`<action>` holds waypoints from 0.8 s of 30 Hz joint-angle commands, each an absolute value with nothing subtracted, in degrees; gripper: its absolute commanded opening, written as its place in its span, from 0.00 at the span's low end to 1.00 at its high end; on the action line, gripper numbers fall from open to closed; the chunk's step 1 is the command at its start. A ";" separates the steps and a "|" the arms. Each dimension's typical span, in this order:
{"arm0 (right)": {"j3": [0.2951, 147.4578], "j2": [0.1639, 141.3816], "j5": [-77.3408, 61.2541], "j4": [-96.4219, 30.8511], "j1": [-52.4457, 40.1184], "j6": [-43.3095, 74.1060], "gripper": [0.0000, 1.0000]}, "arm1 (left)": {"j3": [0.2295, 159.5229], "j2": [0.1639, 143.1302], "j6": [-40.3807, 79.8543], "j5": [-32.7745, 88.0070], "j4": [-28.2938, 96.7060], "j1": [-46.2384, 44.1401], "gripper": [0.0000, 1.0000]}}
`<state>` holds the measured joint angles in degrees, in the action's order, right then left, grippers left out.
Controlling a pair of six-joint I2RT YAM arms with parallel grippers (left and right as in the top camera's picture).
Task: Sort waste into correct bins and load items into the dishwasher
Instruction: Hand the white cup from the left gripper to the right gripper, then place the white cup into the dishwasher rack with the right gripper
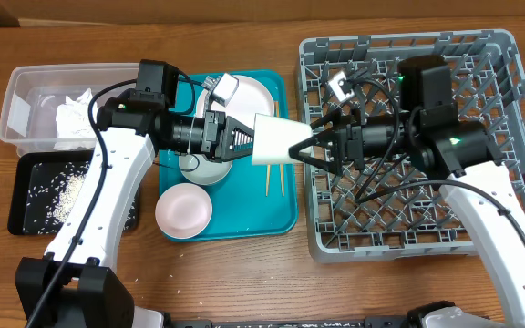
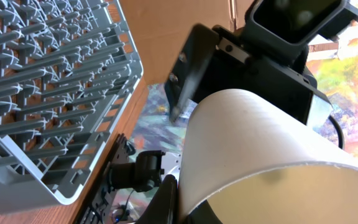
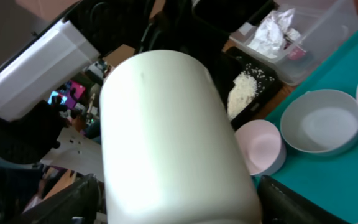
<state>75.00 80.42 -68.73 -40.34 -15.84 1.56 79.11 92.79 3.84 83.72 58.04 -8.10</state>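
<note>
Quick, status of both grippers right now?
Left gripper: closed on the rim of the small white tapered cup.
Right gripper: open, jaws either side of the cup's base; contact cannot be told.

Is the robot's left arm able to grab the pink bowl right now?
Probably not yet. The left gripper is shut on the white cup, holding it out to the right gripper. The pink bowl sits uncovered on the teal tray near that arm, so with the cup let go, the way looks free.

Teal tray [image 1: 244, 219], white cup [image 1: 274, 141], pink bowl [image 1: 183, 210], blk tray [image 1: 16, 196] w/ pale specks [image 1: 66, 189], grey lattice rack [image 1: 408, 228].
</note>
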 commanded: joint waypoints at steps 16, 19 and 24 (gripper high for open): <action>76.47 80.49 -69.73 -38.20 -17.76 1.91 0.45 | 80.03 92.14 2.11 85.52 58.00 -7.88 0.41; 76.49 80.36 -68.79 -38.65 -15.57 2.48 0.40 | 80.03 92.14 2.11 84.40 58.00 -7.84 0.51; 76.49 79.15 -57.41 -44.31 -8.62 6.07 0.40 | 80.03 92.14 2.13 79.33 58.02 -7.42 0.57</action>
